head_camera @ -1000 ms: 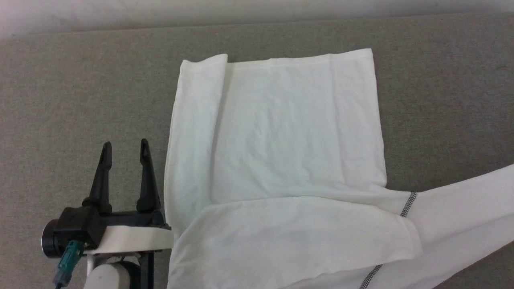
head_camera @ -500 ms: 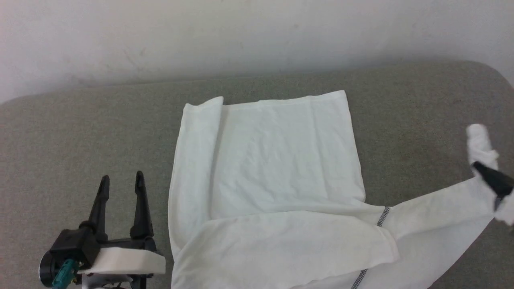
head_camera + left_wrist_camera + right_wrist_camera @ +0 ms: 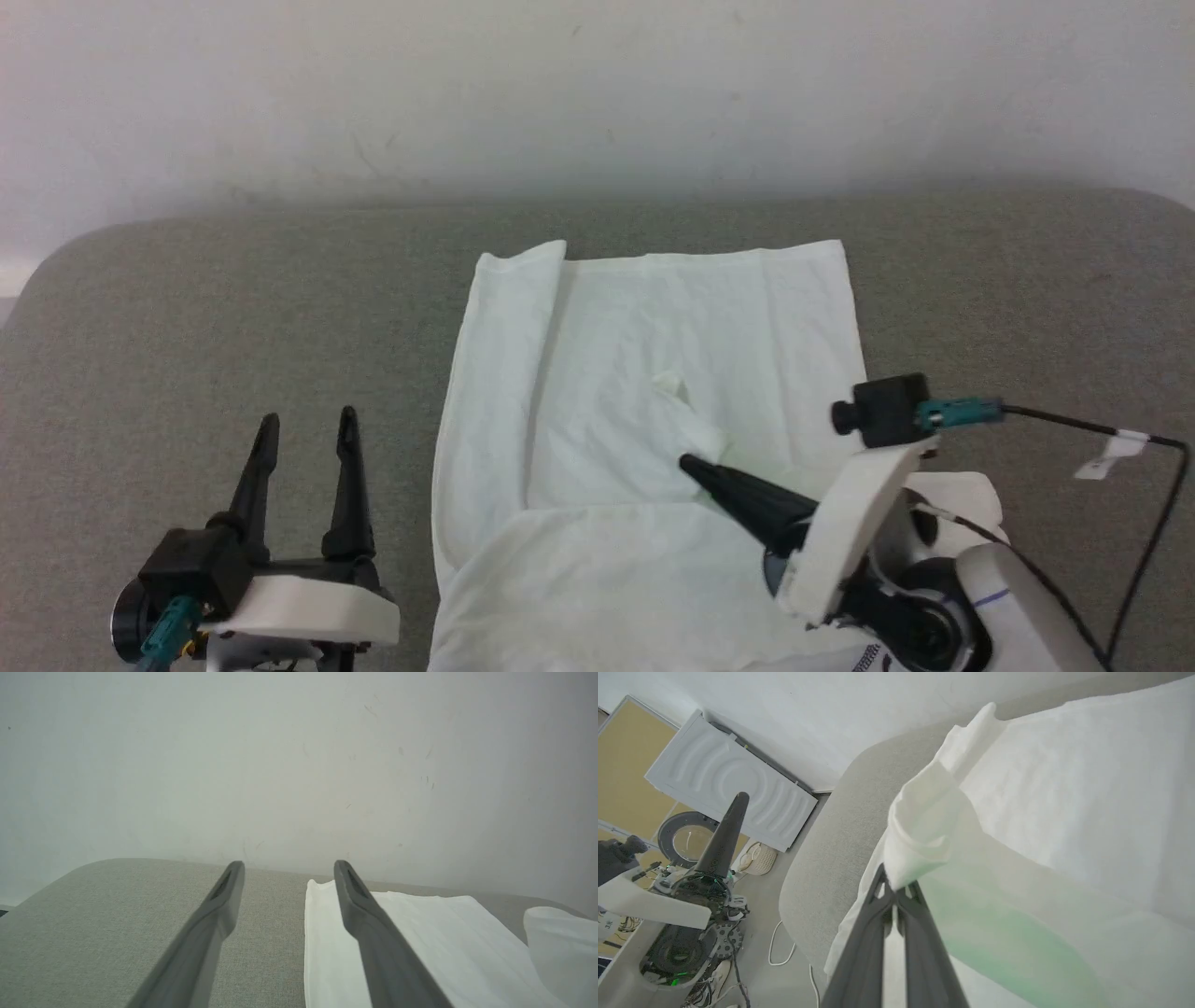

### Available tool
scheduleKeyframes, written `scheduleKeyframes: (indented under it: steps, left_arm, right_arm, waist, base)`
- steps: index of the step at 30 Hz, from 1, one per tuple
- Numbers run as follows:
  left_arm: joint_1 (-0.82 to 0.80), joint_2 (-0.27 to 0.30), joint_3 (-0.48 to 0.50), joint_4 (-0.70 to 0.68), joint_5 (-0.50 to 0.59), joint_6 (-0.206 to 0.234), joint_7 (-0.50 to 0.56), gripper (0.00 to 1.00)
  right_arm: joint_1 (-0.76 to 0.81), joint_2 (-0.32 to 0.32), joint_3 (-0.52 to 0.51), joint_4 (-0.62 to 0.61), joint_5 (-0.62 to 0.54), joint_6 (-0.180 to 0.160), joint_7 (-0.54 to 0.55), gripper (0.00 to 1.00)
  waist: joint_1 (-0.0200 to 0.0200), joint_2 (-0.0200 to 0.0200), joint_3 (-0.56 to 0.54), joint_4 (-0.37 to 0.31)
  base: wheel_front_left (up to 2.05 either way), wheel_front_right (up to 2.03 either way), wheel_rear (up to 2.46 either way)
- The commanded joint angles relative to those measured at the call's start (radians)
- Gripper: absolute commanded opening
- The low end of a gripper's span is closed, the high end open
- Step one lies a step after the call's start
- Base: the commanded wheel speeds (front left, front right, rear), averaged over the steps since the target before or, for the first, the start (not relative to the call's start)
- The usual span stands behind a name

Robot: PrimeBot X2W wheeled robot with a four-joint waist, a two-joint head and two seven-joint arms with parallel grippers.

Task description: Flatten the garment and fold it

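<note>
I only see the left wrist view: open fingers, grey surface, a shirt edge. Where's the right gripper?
Observer: In the head view, the right gripper is over the middle of the shirt.
Operator: Holding anything?
Observer: Yes, shut on the sleeve end, bunched at its tips.
Operator: Is my left gripper touching the shirt?
Observer: No; the left gripper sits beside the shirt's left edge, apart from it.
</note>
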Motion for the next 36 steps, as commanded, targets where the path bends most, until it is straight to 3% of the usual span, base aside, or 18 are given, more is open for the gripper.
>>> scheduleKeyframes:
  steps: [1, 6, 14, 16, 17, 23, 26, 31, 36]
  left_arm:
    - [-0.02, 0.003, -0.01, 0.008, 0.002, -0.006, 0.003, 1.0]
    - [-0.052, -0.001, -0.026, 0.024, 0.004, -0.011, 0.002, 1.0]
    - [-0.08, -0.014, -0.042, 0.047, 0.006, -0.006, -0.007, 1.0]
    - [-0.082, -0.015, -0.042, 0.053, 0.006, -0.003, -0.009, 1.0]
    - [-0.083, -0.012, -0.042, 0.057, 0.008, -0.001, -0.009, 1.0]
    - [-0.075, -0.001, -0.031, 0.082, 0.008, 0.011, -0.006, 1.0]
    - [-0.066, 0.005, -0.025, 0.09, 0.003, 0.015, -0.001, 1.0]
    - [-0.052, 0.014, -0.014, 0.093, -0.003, 0.027, 0.008, 1.0]
    - [-0.045, 0.02, -0.005, 0.086, -0.007, 0.039, 0.016, 1.0]
  right_arm:
    - [-0.027, 0.028, 0.045, 0.013, -0.004, -0.001, -0.001, 0.0]
    - [-0.091, 0.084, 0.209, 0.089, -0.007, -0.001, -0.037, 0.0]
    - [-0.157, 0.096, 0.47, 0.272, 0.001, -0.001, -0.101, 0.0]
    - [-0.178, 0.09, 0.517, 0.294, 0.004, -0.001, -0.143, 0.8]
    - [-0.185, 0.088, 0.541, 0.296, 0.015, -0.001, -0.161, 1.0]
    - [-0.253, 0.012, 0.599, 0.225, 0.02, -0.001, -0.358, 1.0]
    - [-0.268, -0.048, 0.566, 0.187, -0.018, -0.001, -0.471, 1.0]
    - [-0.223, -0.131, 0.356, 0.21, -0.176, -0.001, -0.625, 1.0]
    - [-0.113, -0.165, 0.065, 0.197, -0.36, -0.001, -0.66, 1.0]
  waist:
    - [0.0, 0.0, 0.019, 0.03]
    - [0.0, 0.0, 0.051, 0.068]
    - [0.0, 0.0, 0.094, 0.088]
    - [0.0, 0.0, 0.099, 0.084]
    - [0.0, 0.0, 0.099, 0.08]
    - [0.0, 0.0, 0.074, 0.046]
    - [0.0, 0.0, 0.054, 0.024]
    - [0.0, 0.0, 0.026, -0.012]
    - [0.0, 0.0, 0.021, -0.046]
  base:
    - [0.0, 0.0, 0.0]
    - [0.0, 0.0, 0.0]
    - [0.0, 0.0, 0.0]
    - [0.0, 0.0, 0.0]
    - [0.0, 0.0, 0.0]
    - [0.0, 0.0, 0.0]
    - [0.0, 0.0, 0.0]
    - [0.0, 0.0, 0.0]
    - [0.0, 0.0, 0.0]
